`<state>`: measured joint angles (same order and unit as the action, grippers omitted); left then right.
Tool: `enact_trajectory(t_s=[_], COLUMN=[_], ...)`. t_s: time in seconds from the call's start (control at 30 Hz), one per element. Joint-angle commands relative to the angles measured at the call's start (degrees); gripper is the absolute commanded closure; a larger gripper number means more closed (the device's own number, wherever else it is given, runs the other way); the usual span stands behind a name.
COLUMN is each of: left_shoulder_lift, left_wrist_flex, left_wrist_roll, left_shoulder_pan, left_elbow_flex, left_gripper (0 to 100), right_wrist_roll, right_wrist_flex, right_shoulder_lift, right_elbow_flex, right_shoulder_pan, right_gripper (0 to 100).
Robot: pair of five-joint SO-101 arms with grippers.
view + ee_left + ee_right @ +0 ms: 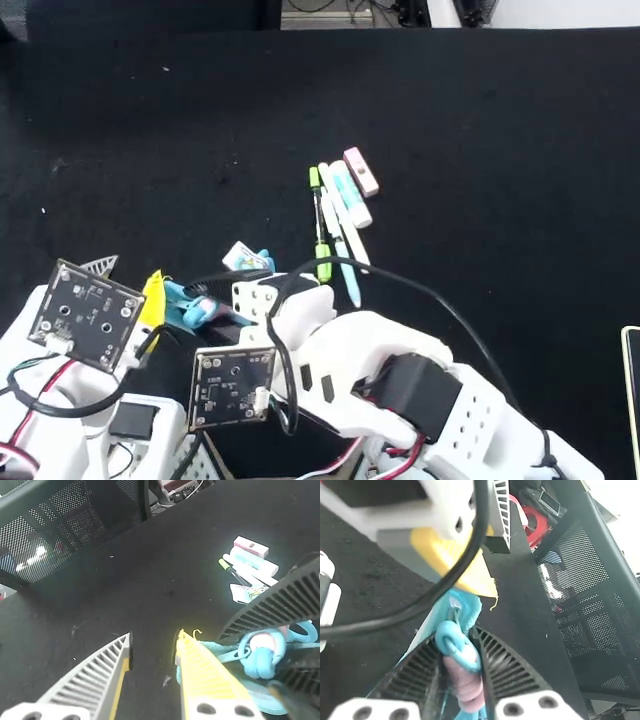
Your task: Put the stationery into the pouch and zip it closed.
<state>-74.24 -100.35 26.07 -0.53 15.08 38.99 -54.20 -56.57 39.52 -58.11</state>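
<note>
At the lower left of the high view, your left gripper (127, 278) stands partly open, with nothing between its grey and yellow fingers. The yellow tip sits just beside the edge of the pouch (195, 308). The light blue pouch is held up above the black table (480, 150) by your right gripper, low in the frame and left of centre. Both arms cover most of it, so you cannot tell what is inside.

Your right gripper (460, 645) is pinched tight on the zipper pull (451, 632), a blue ring with a pink piece hanging from it.

Just above the pouch in the high view lies a small white label (243, 258); its print is too small to read.

To the right of that, near the frame's centre, the stationery lies outside the pouch in a close bundle. It holds a green pen (320, 225), a thin pen (345, 262) with a teal tip, and a white marker (350, 195) with a teal band. A pink eraser (361, 171) lies just beside the marker at the bundle's upper right end.
</note>
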Motion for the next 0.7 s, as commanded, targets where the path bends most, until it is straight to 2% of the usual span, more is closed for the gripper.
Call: enact_trajectory(t_s=[0.0,0.33,0.67], left_shoulder_lift=[0.53,-1.58,-13.27], left_wrist_flex=[-0.88,-0.88,-0.79], left_wrist_roll=[0.79,-1.76,-1.58], left_shoulder_pan=[0.22,-0.48,-1.01], left_elbow_flex=[3.47,-6.02,-2.68], left_gripper=[84,84,84], right_wrist_roll=[0.09,0.09,0.09], right_wrist_flex=[-0.35,-0.35,-0.35], right_shoulder_lift=[0.75,0.84,0.84], right_elbow_flex=[4.44,4.44,4.44], right_shoulder_pan=[0.09,0.18,0.18], right_gripper=[98.8,98.8,98.8])
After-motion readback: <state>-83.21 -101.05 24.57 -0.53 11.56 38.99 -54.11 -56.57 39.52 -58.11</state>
